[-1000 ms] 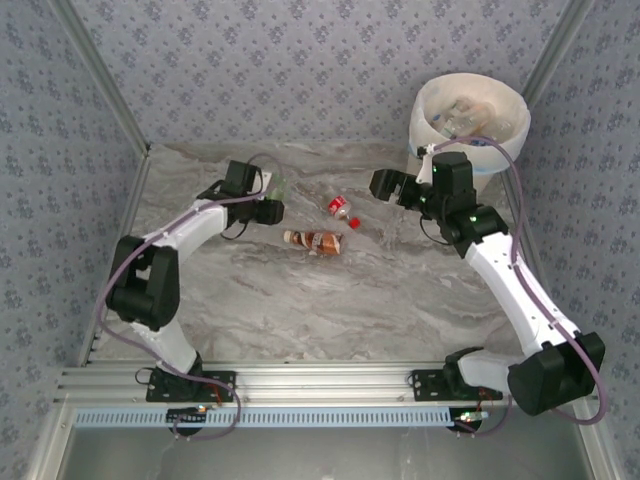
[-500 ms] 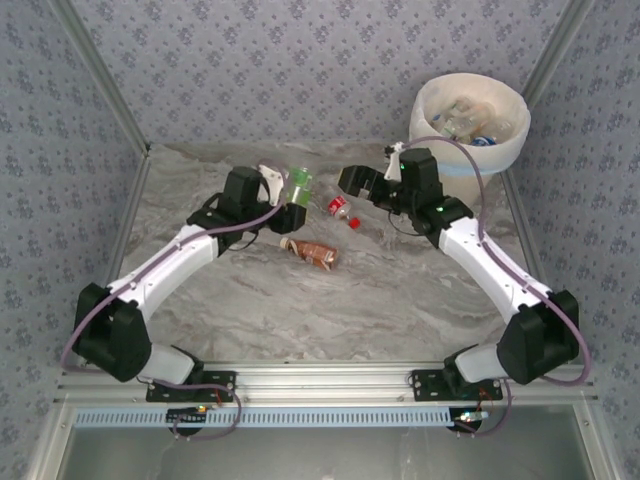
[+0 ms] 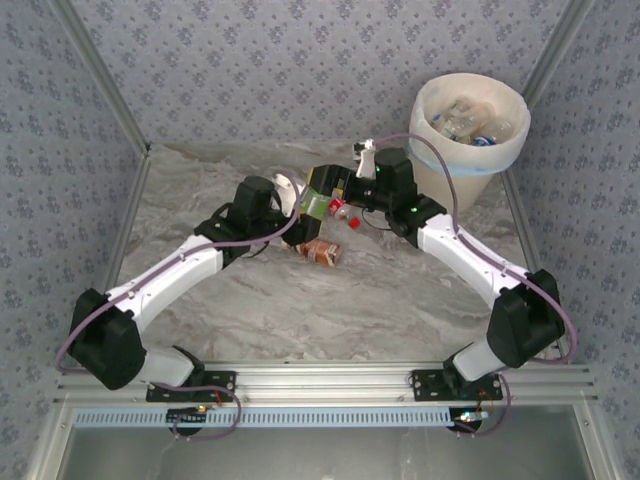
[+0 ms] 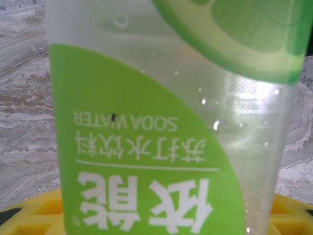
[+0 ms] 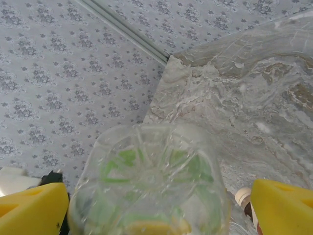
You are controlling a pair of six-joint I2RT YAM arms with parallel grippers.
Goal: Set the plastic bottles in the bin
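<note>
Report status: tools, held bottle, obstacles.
Left tool shut on green-labelled clear plastic bottle. Right tool open around its base. Red-capped plastic bottle, brown plastic bottle on marbled table.

The green-labelled bottle (image 4: 146, 122) runs off the top and bottom edges of the left wrist view, its cap out of frame. In the right wrist view the lower edge cuts its base and the yellow fingertips (image 5: 283, 205) of the right gripper (image 5: 151, 208); bottles (image 3: 462, 125) inside the bin (image 3: 480, 185) are too small to tell apart.
</note>
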